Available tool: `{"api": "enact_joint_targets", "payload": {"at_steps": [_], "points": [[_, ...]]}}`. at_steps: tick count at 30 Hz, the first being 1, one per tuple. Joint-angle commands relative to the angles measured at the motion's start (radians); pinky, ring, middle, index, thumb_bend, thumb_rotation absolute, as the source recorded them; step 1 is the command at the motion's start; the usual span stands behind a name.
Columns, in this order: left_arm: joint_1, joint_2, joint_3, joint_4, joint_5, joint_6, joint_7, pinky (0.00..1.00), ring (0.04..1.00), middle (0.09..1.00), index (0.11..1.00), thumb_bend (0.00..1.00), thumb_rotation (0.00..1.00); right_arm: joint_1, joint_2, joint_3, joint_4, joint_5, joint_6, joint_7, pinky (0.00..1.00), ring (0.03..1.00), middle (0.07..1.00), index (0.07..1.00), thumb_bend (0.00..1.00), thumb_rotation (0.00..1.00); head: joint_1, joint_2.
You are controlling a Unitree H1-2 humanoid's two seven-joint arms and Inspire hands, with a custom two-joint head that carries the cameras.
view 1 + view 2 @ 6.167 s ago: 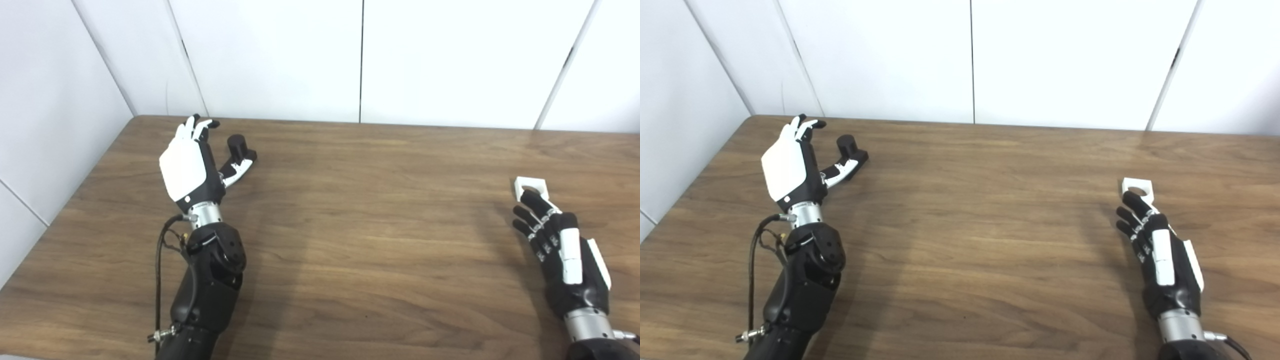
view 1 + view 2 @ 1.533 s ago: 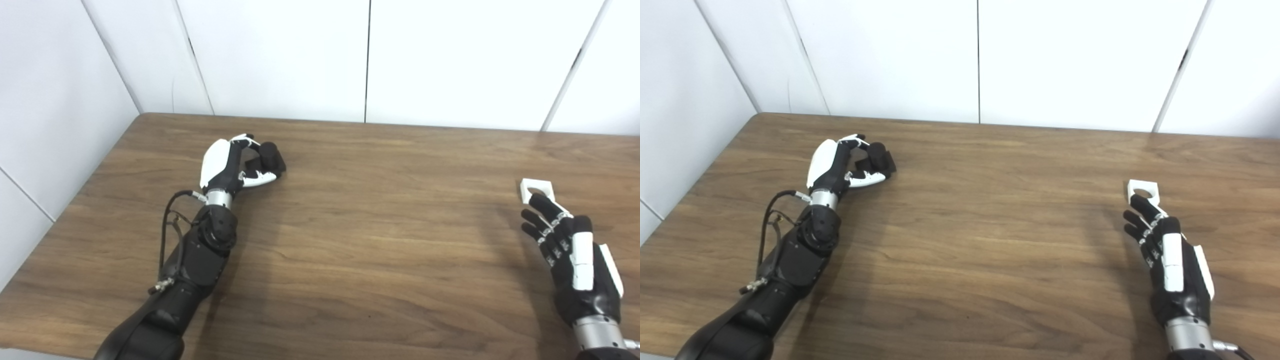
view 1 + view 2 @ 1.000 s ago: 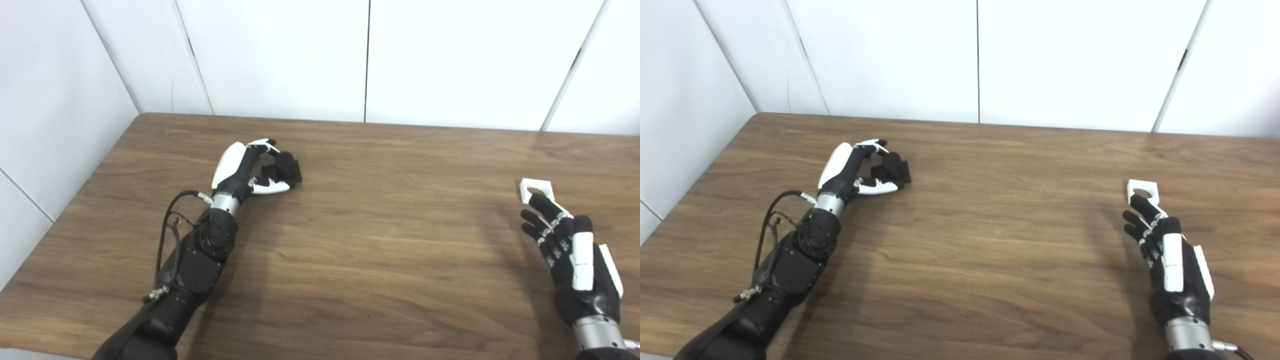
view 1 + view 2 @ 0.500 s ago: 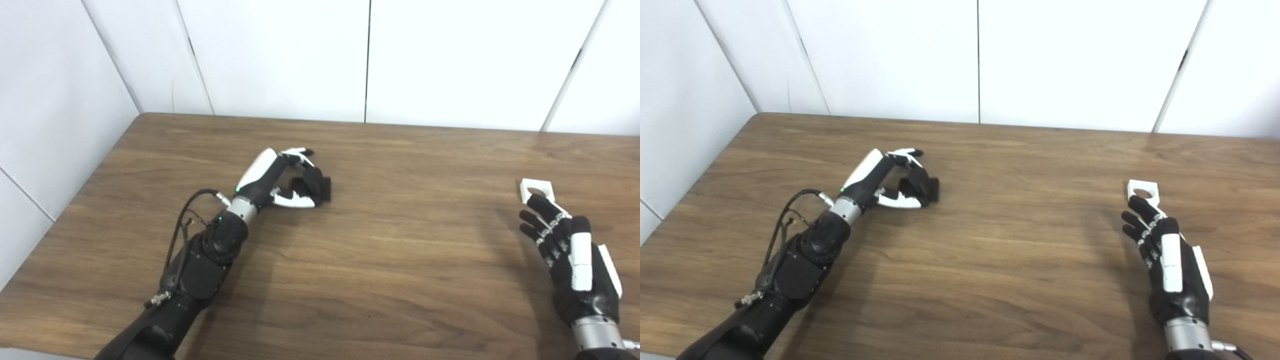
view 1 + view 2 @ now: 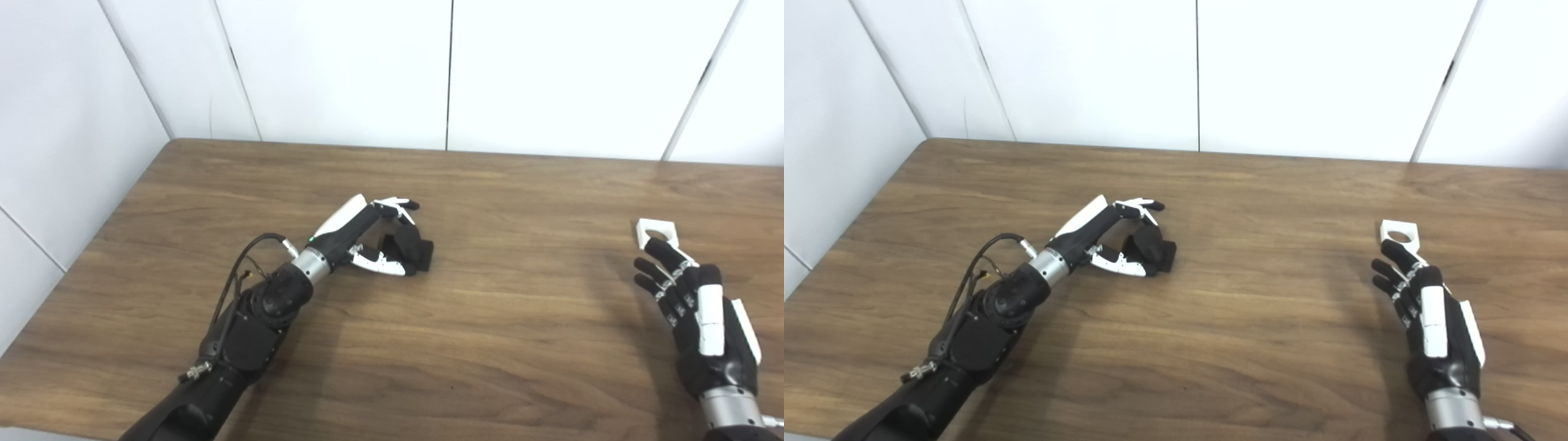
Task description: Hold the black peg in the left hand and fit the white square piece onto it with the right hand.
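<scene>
While my left hand (image 5: 373,236) curls its fingers and thumb around the black peg (image 5: 411,248) near the middle of the bench (image 5: 490,343), my right hand (image 5: 698,312) stays unclenched, fingers spread. Its fingertips (image 5: 654,245) touch the white square piece (image 5: 655,231), lying flat far right.

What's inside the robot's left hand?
A black peg sits between the left hand's fingers and thumb, down near the table. The side facing the palm is hidden, so how firmly it is gripped cannot be seen.
</scene>
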Motion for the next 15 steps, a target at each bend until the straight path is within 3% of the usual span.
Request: {"api": "enact_joint_targets", "payload": {"at_steps": [1,15], "points": [[-0.002,0.002,-0.019,-0.018,0.006,-0.011,-0.040,0.85,0.920,0.867,0.487,0.52,0.08,-0.020,-0.001,0.001,-0.035,-0.004,-0.019,0.001,0.84,0.837,0.872,0.794,0.68,0.93,-0.002,0.002],[0.017,-0.018,-0.066,-0.046,-0.010,-0.063,-0.096,0.84,0.928,0.868,0.487,0.52,0.08,-0.024,-0.002,0.005,-0.041,-0.018,-0.012,-0.005,0.82,0.834,0.876,0.809,0.70,0.94,-0.023,0.011]]}}
